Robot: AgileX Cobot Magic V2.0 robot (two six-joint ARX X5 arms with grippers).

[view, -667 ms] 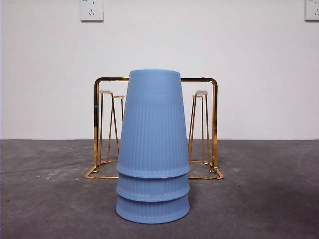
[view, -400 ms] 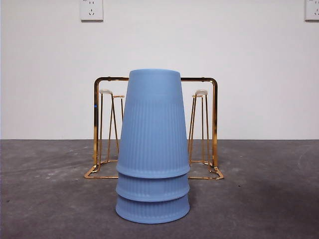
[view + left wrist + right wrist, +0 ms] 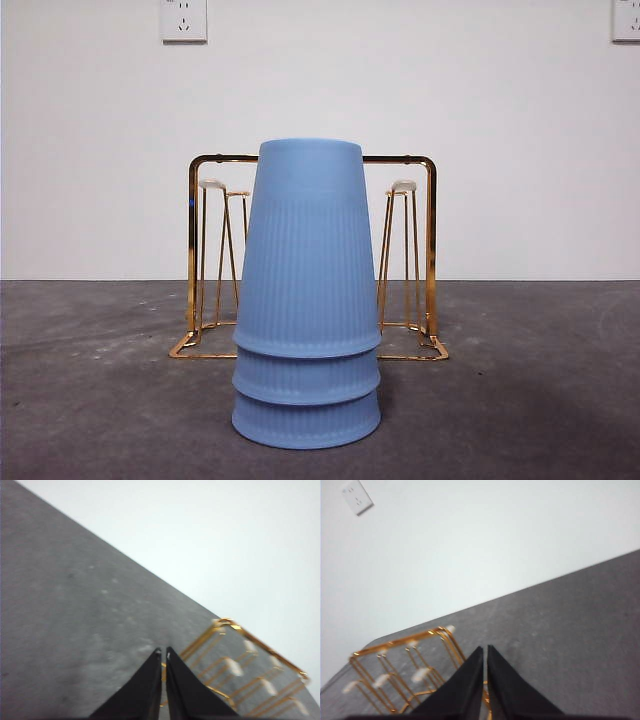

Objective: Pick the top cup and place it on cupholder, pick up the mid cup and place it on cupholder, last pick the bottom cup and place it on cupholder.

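Three blue ribbed cups stand nested upside down in one stack in the front view: the top cup, the mid cup's rim and the bottom cup's rim. Behind the stack stands the gold wire cupholder with whitish-tipped prongs, all bare. No arm shows in the front view. My left gripper is shut and empty, with the cupholder off to one side beyond it. My right gripper is also shut and empty, above the table beside the cupholder.
The dark grey table stretches to a white wall with power sockets high up. Nothing else stands on the table.
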